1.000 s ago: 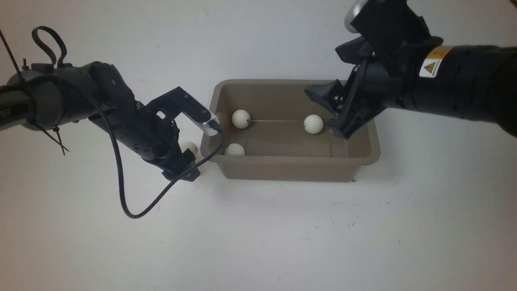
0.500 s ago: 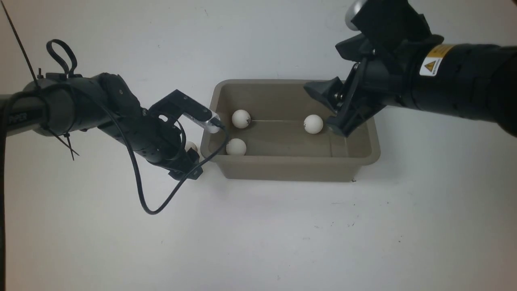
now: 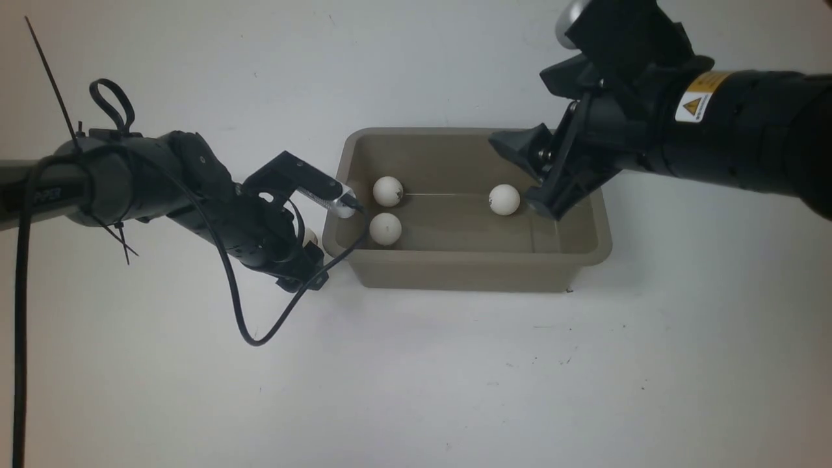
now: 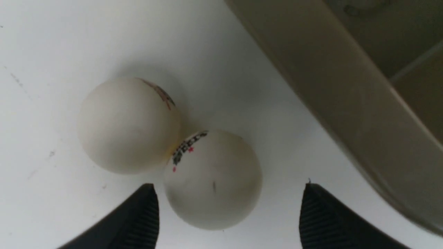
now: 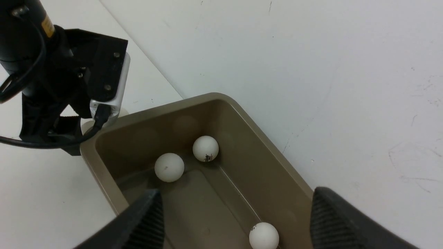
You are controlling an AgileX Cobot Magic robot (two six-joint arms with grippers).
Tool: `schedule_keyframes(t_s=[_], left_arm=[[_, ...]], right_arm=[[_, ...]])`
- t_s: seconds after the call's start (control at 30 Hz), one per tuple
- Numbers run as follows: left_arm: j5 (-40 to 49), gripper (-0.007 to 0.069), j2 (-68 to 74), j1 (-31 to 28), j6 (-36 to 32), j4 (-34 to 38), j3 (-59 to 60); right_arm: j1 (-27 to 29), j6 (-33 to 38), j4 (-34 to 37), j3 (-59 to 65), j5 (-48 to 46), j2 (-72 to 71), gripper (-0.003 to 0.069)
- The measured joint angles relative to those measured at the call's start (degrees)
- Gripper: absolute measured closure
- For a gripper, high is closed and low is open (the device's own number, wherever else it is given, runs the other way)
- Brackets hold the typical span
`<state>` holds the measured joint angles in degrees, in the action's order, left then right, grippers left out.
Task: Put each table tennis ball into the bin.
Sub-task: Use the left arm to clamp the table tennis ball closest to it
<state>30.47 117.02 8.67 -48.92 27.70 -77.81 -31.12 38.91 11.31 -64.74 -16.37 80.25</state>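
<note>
A taupe plastic bin (image 3: 474,270) sits in the middle of a white table (image 3: 455,377). Three white table tennis balls lie inside it: one ball (image 3: 388,191) and a second ball (image 3: 385,229) close together at its left end, and a third ball (image 3: 504,199) toward its right end. Two more table tennis balls rest on the table just outside the bin's left wall, touching each other: a far ball (image 4: 128,124) and a near ball (image 4: 213,180) with small dark print. The left gripper (image 4: 228,214) is lowered beside the bin with its jaws spread wide. The near ball lies between the fingers, close to one of them but not clamped. The right gripper (image 3: 539,185) hangs over the bin's right end, jaws parted and holding nothing
</note>
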Motion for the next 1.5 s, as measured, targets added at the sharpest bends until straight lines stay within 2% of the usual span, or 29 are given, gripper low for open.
schedule_keyframes(t_s=[0.3,0.53,0.63,0.8,0.87,1.0,1.13,1.37,1.5], left_arm=[[-1.45,0.0136,0.87,0.0,0.0,0.13,0.0],[-2.7,0.0137,1.54,0.0,-2.25,2.81,0.0],[-3.56,0.0167,1.78,0.0,-4.08,5.07,0.0],[-4.04,0.028,1.85,0.0,-4.88,6.07,0.0],[-3.99,0.0279,1.85,0.0,-4.94,5.75,0.0],[-3.29,0.0279,1.85,0.0,-4.88,3.28,-0.13],[0.26,0.0279,1.26,0.0,-1.94,-2.22,-0.48],[10.72,0.0279,-2.02,0.0,11.75,-18.98,-0.2],[13.26,0.0279,-6.35,0.0,14.47,-21.0,-0.04]], right_arm=[[0.0,0.0,0.0,0.0,0.05,0.0,0.0144],[0.0,0.0,0.0,0.0,0.02,0.0,0.0144],[0.0,0.0,0.0,0.0,0.02,0.0,0.0144],[0.0,0.0,0.0,0.0,0.07,0.0,0.0144],[0.0,0.0,0.0,0.0,0.07,0.0,0.0144],[0.0,0.0,0.0,0.0,0.13,0.0,0.0144],[0.0,0.21,0.0,0.0,0.17,0.0,0.0144],[0.0,1.07,0.0,0.0,0.23,0.0,0.0144],[0.0,1.2,0.0,0.0,1.0,0.0,0.0144]])
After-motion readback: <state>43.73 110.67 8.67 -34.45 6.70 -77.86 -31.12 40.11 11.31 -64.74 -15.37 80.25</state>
